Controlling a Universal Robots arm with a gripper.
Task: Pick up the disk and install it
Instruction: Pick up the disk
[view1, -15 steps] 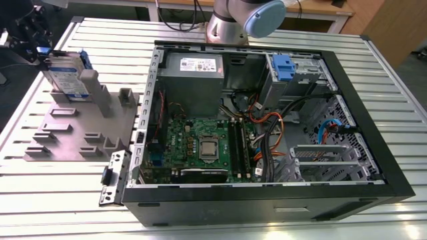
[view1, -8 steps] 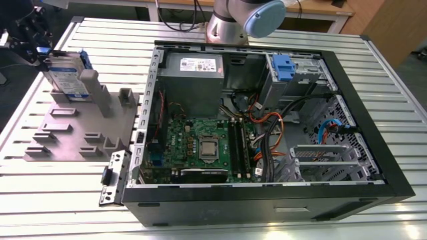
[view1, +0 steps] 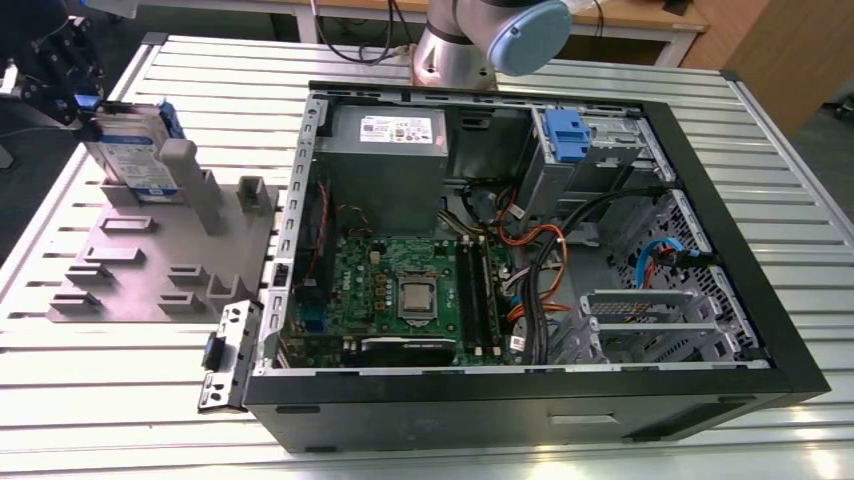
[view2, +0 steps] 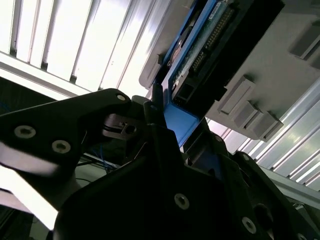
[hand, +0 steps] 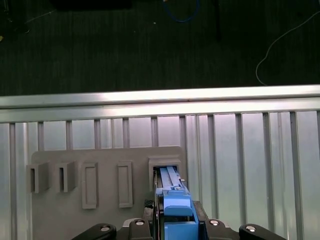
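Closest to the lens in the second wrist view: black matte gripper (view2: 175, 117), blocky, dotted with round screw heads. Pinches the disk (view2: 210, 35) by the smooth blue plastic frame along its edge, with slim dark fingers (view2: 152, 107) pressed against that frame. Dark circuit side of the disk faces this camera, with rows of small pins.

Same hold in the first wrist view: gripper (hand: 172, 225) clamped onto the blue frame, disk (hand: 169, 180) seen edge-on as a thin slab, sunk into a rectangular pocket.

In the exterior view, disk (view1: 134, 150) upright at the exterior view's left, flat and silver with a white-and-blue label, seated in a slot of a matte grey fixture (view1: 134, 275). Gripper (view1: 80, 105) at its upper corner. Fixture plate studded with square blocks and narrow pockets.

Underneath, a table (view1: 200, 60) of ribbed, shiny aluminium slats. Just beside the fixture, toward the exterior view's right, an open black computer case (view1: 534, 405) lying on its side, sharp sheet-metal rims all round. Inside: green motherboard (view1: 400, 285), grey metal power supply box (view1: 387, 165), small blue latch (view1: 567, 135) by the drive bay, loose coloured cables between. Arm base (view1: 461, 45) behind the case.

Open air above the disk. Bare slats beside the fixture, then the table edge and dark floor past it in the first wrist view.
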